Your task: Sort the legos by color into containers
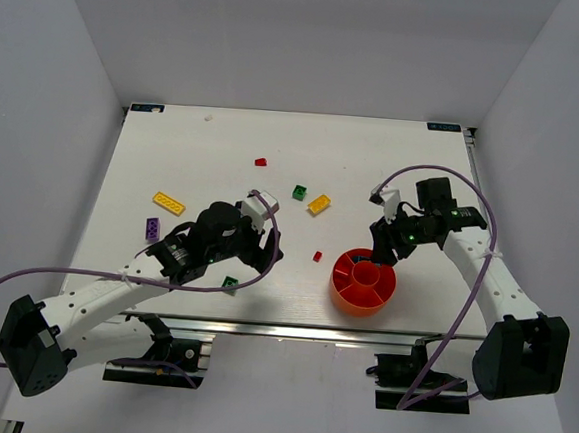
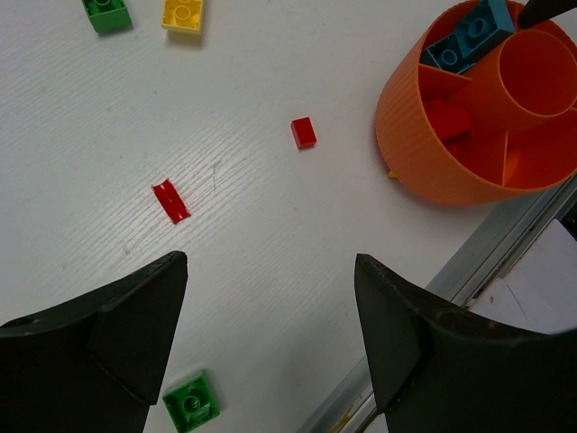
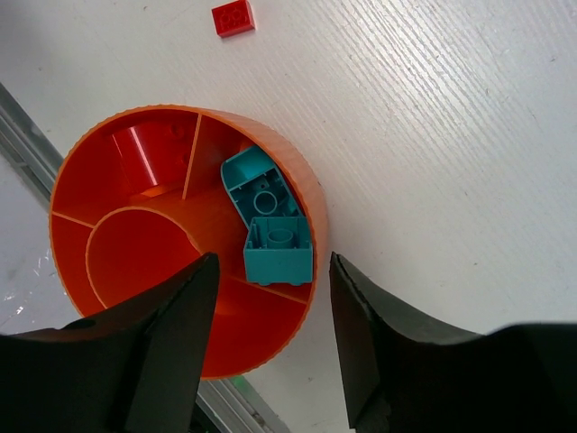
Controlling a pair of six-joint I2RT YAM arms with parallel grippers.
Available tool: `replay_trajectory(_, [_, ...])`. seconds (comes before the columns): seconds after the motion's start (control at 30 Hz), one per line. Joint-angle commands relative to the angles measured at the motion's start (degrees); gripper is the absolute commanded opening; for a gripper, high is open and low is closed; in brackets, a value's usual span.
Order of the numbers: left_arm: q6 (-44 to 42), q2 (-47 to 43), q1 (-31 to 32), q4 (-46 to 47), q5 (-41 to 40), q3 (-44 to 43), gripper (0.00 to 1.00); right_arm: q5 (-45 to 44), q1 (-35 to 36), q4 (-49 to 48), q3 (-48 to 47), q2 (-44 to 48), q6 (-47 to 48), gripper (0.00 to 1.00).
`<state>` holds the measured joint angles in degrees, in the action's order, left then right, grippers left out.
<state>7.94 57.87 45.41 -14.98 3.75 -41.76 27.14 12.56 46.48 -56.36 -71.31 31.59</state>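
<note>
Light is bright, even & diffuse, from overhead. White table (image 1: 175, 147) is nr blown out in top view, w/ little texture left. Soft broad shadow lies under left arm (image 1: 103, 297) twd near edge; bricks (image 1: 299, 192) cast only short, faint shadows. Top view is slightly wide-angle: far edge looks narrower than near edge, side edges slant. Small pieces there are low-detail, no motion blur. Wrist views are sharp on table grain. Left gripper (image 2: 270, 260) & right gripper (image 3: 273, 257) read v. dark, underexposed, a bit soft close up. Glare streak on tray (image 3: 135, 158) inner wall, another on flat red plate (image 2: 169, 200).
</note>
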Motion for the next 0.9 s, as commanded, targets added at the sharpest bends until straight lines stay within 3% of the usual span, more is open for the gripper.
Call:
replay_trajectory(0.0, [-0.1, 0.1, 0.2, 0.2, 0.9, -2.0, 0.84, -0.2, 0.0, 0.1, -2.4, 1.4, -0.2, 0.58])
replay_trajectory(0.1, [0.1, 0.7, 0.2, 0.4, 1.0, -1.8, 0.82, -2.3, -0.1, -1.8, -3.2, 3.5, -1.7, 0.54])
replay_trajectory(0.2, [0.3, 1.8, 0.2, 0.4, 1.0, -1.6, 0.75, -5.6, -0.2, -5.0, -3.9, 6.2, -4.1, 0.44])
replay_trajectory(0.23, [0.6, 2.1, 0.2, 0.7, 0.9, -1.6, 0.71, -6.7, -0.4, -6.0, -3.8, 6.9, -5.0, 0.29])
replay_trajectory(0.27, [0.9, 2.9, 0.2, 0.7, 0.9, -1.5, 0.54, -9.6, -0.5, -9.2, -3.3, 8.6, -6.9, 0.19])
replay_trajectory(0.3, [1.5, 3.2, 0.2, 0.9, 0.8, -1.4, 0.43, -11.3, -0.7, -10.9, -2.7, 9.7, -8.1, 0.06])
replay_trajectory(0.33, [2.3, 3.7, 0.2, 1.0, 0.5, -1.4, 0.32, -13.3, -0.9, -13.0, -2.1, 10.6, -9.4, 0.0])
replay_trajectory(0.4, [3.5, 5.8, 0.2, 1.0, -0.5, -1.7, 0.08, -17.5, -1.5, -18.8, 0.8, 13.8, -14.2, 0.0])
replay_trajectory(0.43, [4.9, 6.6, 0.2, 0.7, -0.9, -2.1, 0.05, -19.4, -1.7, -20.5, 1.7, 14.9, -16.2, 0.0])
replay_trajectory(0.5, [6.8, 10.1, 0.2, -0.5, -2.9, -4.0, 0.09, -19.8, -2.4, -24.0, 3.8, 16.5, -19.3, 0.0])
replay_trajectory(0.53, [9.1, 11.6, 0.2, -2.5, -5.3, -4.6, 0.21, -18.8, -2.6, -24.2, 4.0, 16.3, -20.0, 0.0])
replay_trajectory(0.6, [10.9, 15.4, 0.2, -4.4, -9.8, -6.8, 0.55, -16.8, -3.9, -24.4, 4.1, 15.6, -21.0, 0.0])
replay_trajectory(0.63, [12.7, 16.9, 0.2, -6.3, -11.1, -7.7, 0.72, -16.1, -4.7, -24.9, 4.2, 15.6, -21.7, 0.15])
replay_trajectory(0.73, [14.7, 22.3, 0.2, -8.7, -15.4, -11.5, 0.81, -13.8, -7.4, -27.2, 6.1, 16.9, -21.7, 0.45])
replay_trajectory(0.8, [15.9, 25.3, 0.2, -10.3, -19.3, -13.5, 0.82, -10.7, -8.9, -27.9, 7.3, 18.3, -21.2, 0.52])
replay_trajectory(0.87, [16.5, 30.4, 0.2, -11.9, -21.5, -17.2, 0.82, -7.7, -9.7, -28.3, 8.3, 19.5, -20.9, 0.52])
